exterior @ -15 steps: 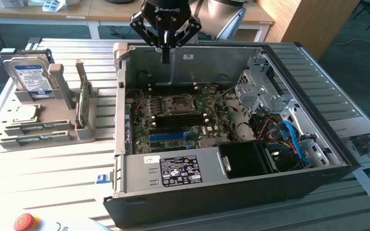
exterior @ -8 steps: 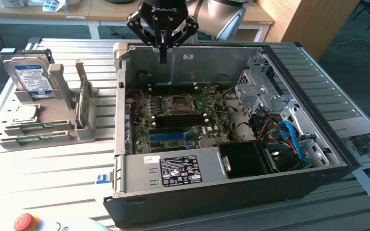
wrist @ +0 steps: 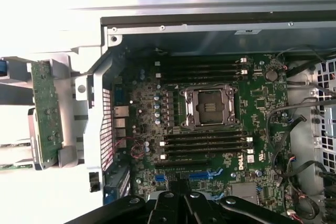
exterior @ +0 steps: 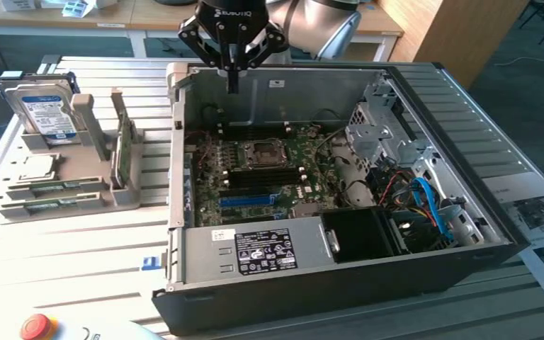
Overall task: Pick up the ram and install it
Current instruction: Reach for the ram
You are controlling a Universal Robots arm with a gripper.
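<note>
Two slim green ram sticks lie in a grey holder on the table, at the exterior view's left, beside the open computer case. The nearer stick sits just in front of the other. In the wrist view a thin green edge of a ram stick shows. My gripper hangs above the motherboard, well away from the ram, shut with nothing between its fingers. In the wrist view the black fingers are pressed together over the motherboard, whose black memory slots flank the processor socket.
A grey rack holds a hard drive and an upright green expansion card. A processor chip lies by the ram holder. Cables and a drive cage fill the case's right side. A red stop button sits at the front left.
</note>
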